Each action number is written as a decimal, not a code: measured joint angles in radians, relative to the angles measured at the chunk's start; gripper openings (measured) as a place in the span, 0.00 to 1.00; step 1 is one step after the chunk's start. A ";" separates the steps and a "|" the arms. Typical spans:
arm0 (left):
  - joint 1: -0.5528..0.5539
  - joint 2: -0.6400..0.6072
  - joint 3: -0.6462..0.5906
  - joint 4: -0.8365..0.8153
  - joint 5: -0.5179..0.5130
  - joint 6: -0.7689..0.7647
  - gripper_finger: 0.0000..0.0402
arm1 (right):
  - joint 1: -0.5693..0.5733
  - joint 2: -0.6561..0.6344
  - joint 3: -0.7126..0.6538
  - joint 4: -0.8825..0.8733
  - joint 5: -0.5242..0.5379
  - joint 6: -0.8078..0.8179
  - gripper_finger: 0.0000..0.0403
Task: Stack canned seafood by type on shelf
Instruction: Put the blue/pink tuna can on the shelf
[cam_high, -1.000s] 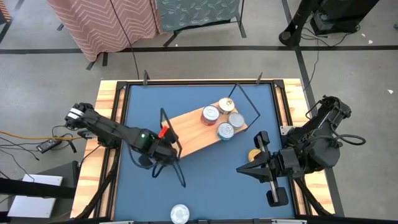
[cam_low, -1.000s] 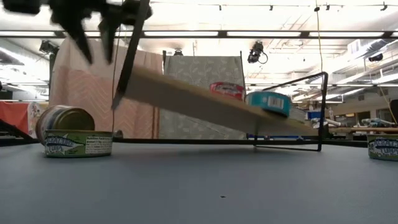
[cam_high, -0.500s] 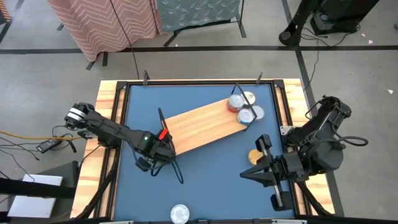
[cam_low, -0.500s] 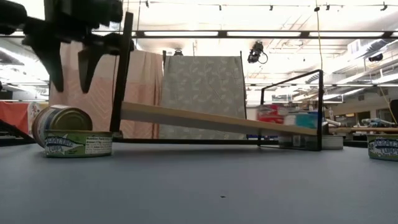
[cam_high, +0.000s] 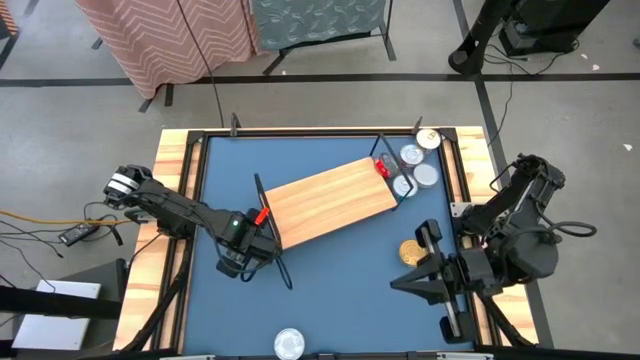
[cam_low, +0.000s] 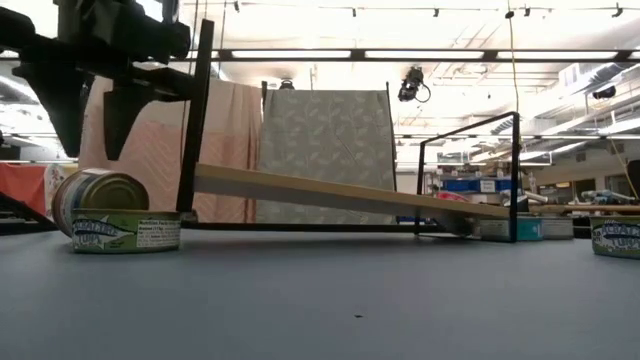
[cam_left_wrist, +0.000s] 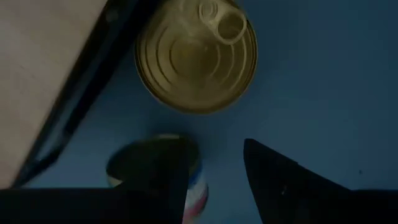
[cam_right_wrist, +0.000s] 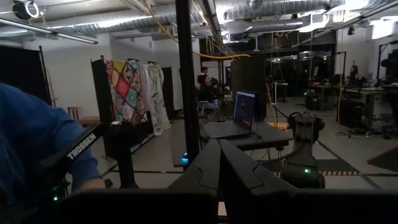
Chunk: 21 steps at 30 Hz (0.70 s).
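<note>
The shelf (cam_high: 325, 203) lies slanted across the blue table (cam_high: 330, 290), and in the low view its board (cam_low: 330, 190) is tilted: the end near the left arm is raised, the far end is down on the table. No tin is on the board. A group of silver tins (cam_high: 412, 167) lies on the table just beside the low end of the shelf, near the far right corner, and one small red thing (cam_high: 383, 166) is at the wire frame there; I cannot tell what it is. One gold tin (cam_high: 410, 251) sits on the table near the right arm. One silver tin (cam_high: 288, 343) is at the near edge of the table. In the low view two tins (cam_low: 110, 212) are together at the raised end, one leaning on the flat one with a green label.

The left gripper (cam_high: 250, 243) is low over the table at the raised end of the shelf, just beside the black wire frame (cam_low: 195, 110). Its fingers (cam_left_wrist: 273, 180) are apart and they hold nothing; under them the left wrist view shows a gold tin (cam_left_wrist: 196, 56) lying flat and another tin (cam_left_wrist: 155, 168) partly hidden by one finger.

The right gripper (cam_high: 412, 283) is near the right edge of the table, pointing toward the middle, high above the table and far from the gold tin. Its fingers (cam_right_wrist: 217, 168) are pressed together with nothing between them.
</note>
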 joint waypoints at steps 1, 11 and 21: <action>0.000 0.000 0.000 -0.018 0.015 -0.015 0.39 | 0.000 0.000 0.000 0.000 0.000 0.000 0.03; -0.001 0.000 0.000 -0.107 0.137 -0.111 0.39 | 0.000 0.000 0.000 -0.004 -0.001 -0.010 0.03; -0.020 -0.156 -0.076 -0.212 0.076 -0.156 0.39 | 0.000 0.000 0.000 -0.008 -0.002 -0.008 0.03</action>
